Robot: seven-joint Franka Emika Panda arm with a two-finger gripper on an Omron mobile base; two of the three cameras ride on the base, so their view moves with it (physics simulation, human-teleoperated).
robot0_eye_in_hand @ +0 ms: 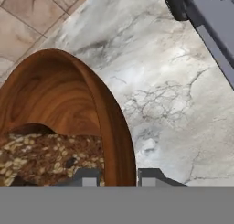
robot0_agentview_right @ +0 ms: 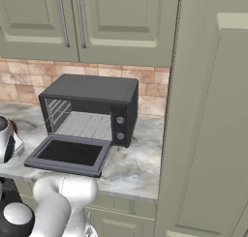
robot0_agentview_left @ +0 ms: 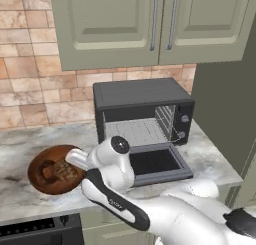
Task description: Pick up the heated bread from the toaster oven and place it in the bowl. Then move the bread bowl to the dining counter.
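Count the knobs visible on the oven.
2, both on the oven's right front panel: upper knob above lower knob, also seen from the right base view. More could be hidden below.

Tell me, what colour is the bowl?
Glossy reddish-brown wood grain on the bowl, clearest in the hand view.

This is a kitchen in a home. Pale green cupboards (robot0_agentview_left: 125, 24) with long metal handles hang on a brick wall (robot0_agentview_left: 30, 84). Under them is a grey-white marble counter (robot0_agentview_left: 210, 159). A dark toaster oven (robot0_agentview_left: 145, 111) sits on it with its door down. A wooden bowl (robot0_agentview_left: 37, 164) with bread (robot0_eye_in_hand: 50, 157) sits beside it.
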